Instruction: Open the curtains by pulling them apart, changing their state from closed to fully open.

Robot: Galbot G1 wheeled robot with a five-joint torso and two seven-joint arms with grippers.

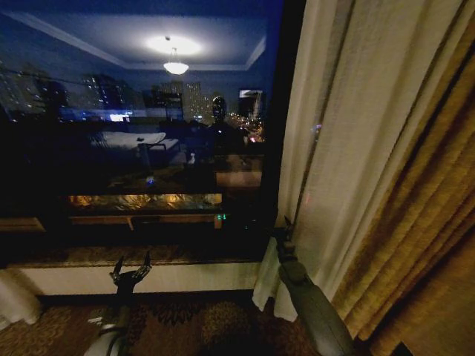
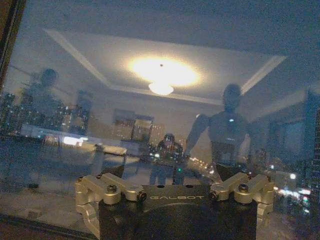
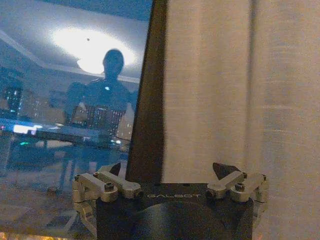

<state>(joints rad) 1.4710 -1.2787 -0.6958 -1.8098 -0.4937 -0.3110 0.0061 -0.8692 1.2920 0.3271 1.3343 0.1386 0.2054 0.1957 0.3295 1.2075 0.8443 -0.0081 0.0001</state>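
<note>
Head view: right hand [image 1: 285, 236] spread empty beside curtain [image 1: 326, 148] edge, left hand [image 1: 130, 268] spread empty before the window.

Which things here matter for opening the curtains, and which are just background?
Job:
- sheer cream-white pleated curtain panel
- right end effector, open, beside its edge
- left end effector, open, facing the glass

Background:
- thick golden-brown drape
- dark window glass
- patterned carpet

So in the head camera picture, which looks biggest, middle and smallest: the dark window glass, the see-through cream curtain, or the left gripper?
1. Dark window glass
2. Sheer cream curtain
3. Left gripper, open, by far the smallest
</note>
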